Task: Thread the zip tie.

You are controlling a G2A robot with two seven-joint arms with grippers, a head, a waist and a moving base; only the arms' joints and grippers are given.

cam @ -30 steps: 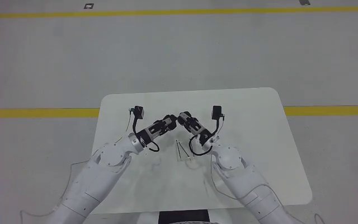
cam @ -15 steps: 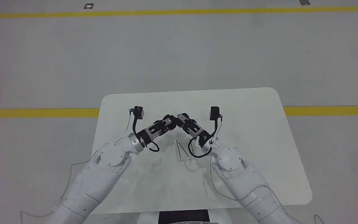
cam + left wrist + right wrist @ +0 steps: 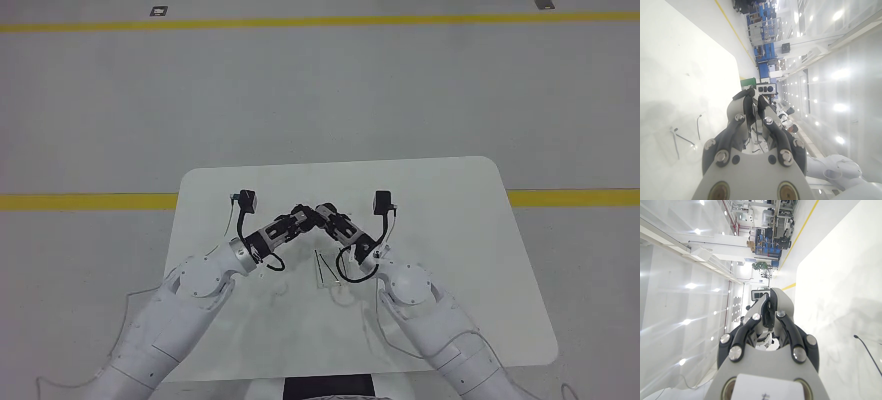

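1. Grey floor (image 3: 320,100), crossed by yellow tape lines (image 3: 90,201), surrounds the work area.
2. On it stands a white table (image 3: 470,210) with rounded corners, which carries the task's things.
3. The white left arm (image 3: 195,290) and white right arm (image 3: 425,295) angle inward above the middle of the table. In the top view their tips meet nose to nose, touching or very nearly so.
4. Of the left jaws, the left wrist view shows two black fingers (image 3: 748,108) drawn close, with only a slim slit between them. A thin dark line runs in that slit. Whether it is a tie or a cable, and whether anything is pinched, cannot be told.
5. Of the right jaws, the right wrist view shows the black fingers (image 3: 772,303) pressed together. What they hold, if anything, cannot be told.
6. Thin black plastic zip ties (image 3: 320,268) lie loose on the table between the two forearms, on the robot's side of the meeting tips and apart from both jaws. In the left wrist view two straight ones (image 3: 675,145) form a narrow V, with a bent third (image 3: 698,126) just beside them.
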